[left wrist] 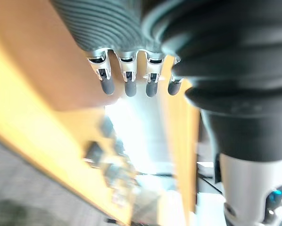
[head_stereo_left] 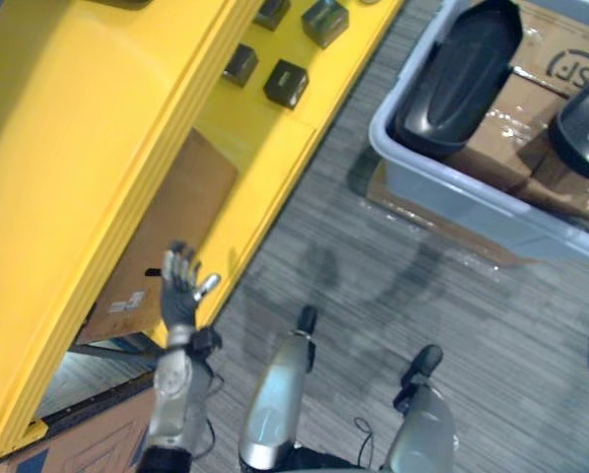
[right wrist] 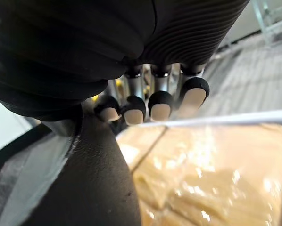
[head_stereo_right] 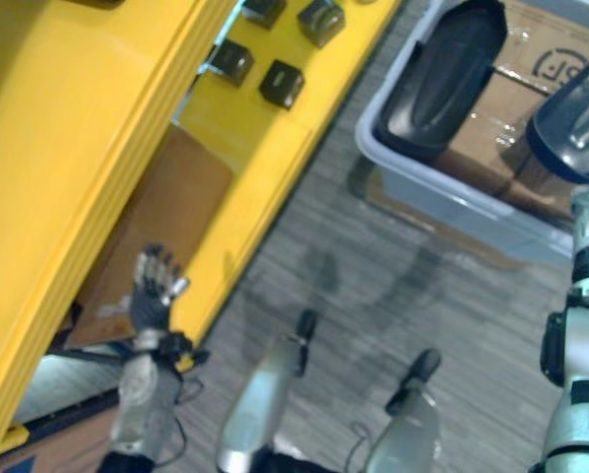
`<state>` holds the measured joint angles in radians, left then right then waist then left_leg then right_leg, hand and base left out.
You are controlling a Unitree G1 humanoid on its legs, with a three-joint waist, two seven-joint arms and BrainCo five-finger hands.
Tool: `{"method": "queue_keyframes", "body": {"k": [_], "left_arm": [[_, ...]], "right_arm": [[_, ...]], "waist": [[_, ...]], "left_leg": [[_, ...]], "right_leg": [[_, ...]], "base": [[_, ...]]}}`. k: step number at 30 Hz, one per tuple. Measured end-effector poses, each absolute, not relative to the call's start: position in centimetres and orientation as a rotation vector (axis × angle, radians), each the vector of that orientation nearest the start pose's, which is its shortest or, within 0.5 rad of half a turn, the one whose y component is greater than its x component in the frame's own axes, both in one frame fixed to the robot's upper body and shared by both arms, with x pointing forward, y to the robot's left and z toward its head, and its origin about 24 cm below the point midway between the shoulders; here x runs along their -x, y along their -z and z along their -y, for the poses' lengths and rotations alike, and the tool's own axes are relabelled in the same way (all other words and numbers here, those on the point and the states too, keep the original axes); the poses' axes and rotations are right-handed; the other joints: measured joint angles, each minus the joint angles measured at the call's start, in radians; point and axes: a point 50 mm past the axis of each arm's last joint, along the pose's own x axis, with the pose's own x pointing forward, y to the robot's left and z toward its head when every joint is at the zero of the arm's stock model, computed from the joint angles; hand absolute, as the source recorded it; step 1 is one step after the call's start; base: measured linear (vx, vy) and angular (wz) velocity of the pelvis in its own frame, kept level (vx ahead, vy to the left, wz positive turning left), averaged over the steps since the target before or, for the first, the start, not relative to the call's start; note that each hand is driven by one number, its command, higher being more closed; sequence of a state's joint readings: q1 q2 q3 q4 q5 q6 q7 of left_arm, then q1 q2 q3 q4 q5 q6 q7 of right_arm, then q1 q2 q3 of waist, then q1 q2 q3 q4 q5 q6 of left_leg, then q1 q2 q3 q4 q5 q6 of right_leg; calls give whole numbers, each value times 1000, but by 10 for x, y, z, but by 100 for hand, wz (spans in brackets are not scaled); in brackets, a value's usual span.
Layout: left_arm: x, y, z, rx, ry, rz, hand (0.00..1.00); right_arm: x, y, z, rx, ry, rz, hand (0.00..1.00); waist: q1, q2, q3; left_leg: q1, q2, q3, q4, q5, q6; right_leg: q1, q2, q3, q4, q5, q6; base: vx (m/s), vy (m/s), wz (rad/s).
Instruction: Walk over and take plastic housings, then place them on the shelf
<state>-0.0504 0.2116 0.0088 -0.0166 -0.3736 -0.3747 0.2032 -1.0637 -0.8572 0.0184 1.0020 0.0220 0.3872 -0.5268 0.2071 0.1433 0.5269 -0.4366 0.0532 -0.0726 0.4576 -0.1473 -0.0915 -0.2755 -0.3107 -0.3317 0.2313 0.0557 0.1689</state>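
While the right hand [right wrist: 161,104] clasps a black housing [head_stereo_right: 570,123], the left hand [head_stereo_left: 179,288] points upward, fingers spread.

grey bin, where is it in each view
Left eye view: grey bin upper right.
Right eye view: upper right again.
Right wrist view: its pale rim beside the black housing in the right hand.
Left wrist view: faces the yellow shelf instead.
Shared landmark: cardboard boxes in the bin.
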Motion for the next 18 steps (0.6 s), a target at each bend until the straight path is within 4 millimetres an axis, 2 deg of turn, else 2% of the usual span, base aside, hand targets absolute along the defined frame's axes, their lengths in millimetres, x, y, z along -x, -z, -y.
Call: {"method": "queue_keyframes", "body": {"k": [2,3,4,5,9,13,18], "left_arm": [[-264,-113,-206,183,-210,464,0],[-271,-127,-208,149,-197,503,0],[-280,-150,-210,65,-170,570,0],[-288,-171,-210,-14,-144,628,0],[-306,-217,-199,-185,-108,712,0],[-329,-233,-193,-266,-79,635,0],[-350,-246,-182,-298,-34,551,0]], "right_arm": [[-340,-245,383,525,1076,-102,100],[-343,-245,379,536,1067,-89,100],[-347,-245,370,569,1044,-53,100],[-352,-246,360,589,1015,-12,100],[-363,-261,333,606,938,145,100],[-365,-282,310,638,888,314,100],[-363,-298,288,657,835,469,100]], "waist": [[-2,-12,0],[-2,-21,-1],[-5,-33,-2],[-14,-50,-3],[-51,-93,-8],[-85,-127,-15],[-121,-153,-20]], "left_leg": [[-1,11,2,0,1,-3],[-1,16,3,-1,3,-6],[-1,26,4,-2,5,-8],[-1,32,7,-3,7,-12],[1,45,26,-7,11,-15],[28,56,57,-36,24,-19],[77,77,68,-77,42,-35]], "right_leg": [[3,15,0,-18,12,-10],[4,21,1,-25,16,-11],[5,32,3,-34,25,-17],[5,39,5,-42,31,-19],[11,56,20,-85,61,-26],[23,69,50,-129,92,-30],[47,90,58,-139,95,-33]], "base": [[-16,-7,-10],[-33,-19,-12],[-45,-24,-15],[-41,-17,-14],[-42,5,-16],[-20,14,-22],[6,-30,-10]]}}
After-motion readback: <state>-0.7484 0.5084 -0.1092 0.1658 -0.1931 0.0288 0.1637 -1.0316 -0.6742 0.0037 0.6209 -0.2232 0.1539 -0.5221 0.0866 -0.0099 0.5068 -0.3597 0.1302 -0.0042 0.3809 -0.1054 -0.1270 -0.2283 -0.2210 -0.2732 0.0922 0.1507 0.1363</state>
